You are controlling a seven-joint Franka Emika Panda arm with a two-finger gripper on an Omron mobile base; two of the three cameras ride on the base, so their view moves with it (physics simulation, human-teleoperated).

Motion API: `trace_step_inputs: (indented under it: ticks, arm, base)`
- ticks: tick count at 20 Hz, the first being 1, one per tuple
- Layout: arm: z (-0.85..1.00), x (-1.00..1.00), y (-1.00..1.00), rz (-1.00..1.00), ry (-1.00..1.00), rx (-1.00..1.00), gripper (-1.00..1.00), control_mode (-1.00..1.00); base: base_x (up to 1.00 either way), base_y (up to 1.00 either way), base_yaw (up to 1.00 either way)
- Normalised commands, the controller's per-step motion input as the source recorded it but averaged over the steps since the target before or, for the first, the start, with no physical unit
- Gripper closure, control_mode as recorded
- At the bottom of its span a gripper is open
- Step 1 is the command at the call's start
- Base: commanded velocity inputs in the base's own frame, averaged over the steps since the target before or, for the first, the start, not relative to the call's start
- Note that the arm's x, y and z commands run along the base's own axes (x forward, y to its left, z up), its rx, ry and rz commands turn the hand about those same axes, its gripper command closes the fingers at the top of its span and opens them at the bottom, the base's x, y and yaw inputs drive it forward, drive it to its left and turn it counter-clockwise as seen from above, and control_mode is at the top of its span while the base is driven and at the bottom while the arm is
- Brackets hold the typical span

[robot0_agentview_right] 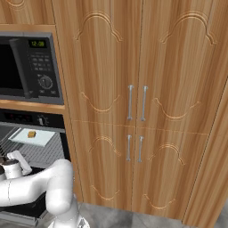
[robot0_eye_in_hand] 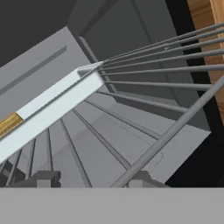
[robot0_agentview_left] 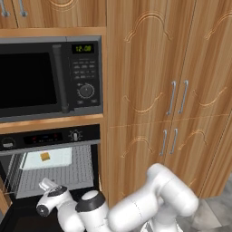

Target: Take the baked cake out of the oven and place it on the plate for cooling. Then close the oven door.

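**Cake not yet out: arm reaching into the open oven**

The oven (robot0_agentview_left: pixel 50 163) sits below the microwave (robot0_agentview_left: pixel 50 77) in the wooden cabinet wall, and its door (robot0_agentview_left: pixel 27 213) hangs down and open, a dark panel near the arm's base. Inside, on the wire rack (robot0_agentview_left: pixel 77 167), lies a pale flat tray (robot0_agentview_left: pixel 47 158), and on it the small golden-brown cake (robot0_agentview_left: pixel 45 156), toward the back middle of the cavity. From the right base view the same cake (robot0_agentview_right: pixel 31 134) shows on its tray just under the control strip.

The gripper (robot0_eye_in_hand: pixel 87 180) is low at the mouth of the oven, pointing inward over the rack. In the hand view the tray's white edge (robot0_eye_in_hand: pixel 52 105) runs diagonally, with a sliver of cake (robot0_eye_in_hand: pixel 8 123) at the left margin. The two dark fingertips stand apart with nothing between them, so I take the jaws to be partly open and empty.

As I judge it, almost all of the task is left: the cake must be grasped and lifted out, set on a plate, and the door swung shut. I can see no plate from where I stand.
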Motion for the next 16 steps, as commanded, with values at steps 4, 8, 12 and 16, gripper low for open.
trace_step_inputs:
  ticks: [4,8,12,16]
  arm:
    - [-0.27,-0.75,0.32,0.00,0.18,-0.21,1.00,-1.00]
    - [-0.27,-0.73,0.32,0.01,0.19,-0.22,1.00,-1.00]
    - [-0.26,-0.68,0.33,0.01,0.22,-0.22,1.00,-1.00]
    - [-0.25,-0.66,0.34,0.01,0.23,-0.23,1.00,-1.00]
  base:
    - [0.00,0.00,0.00]
    - [0.00,0.00,0.00]
    - [0.00,0.00,0.00]
    - [0.00,0.00,0.00]
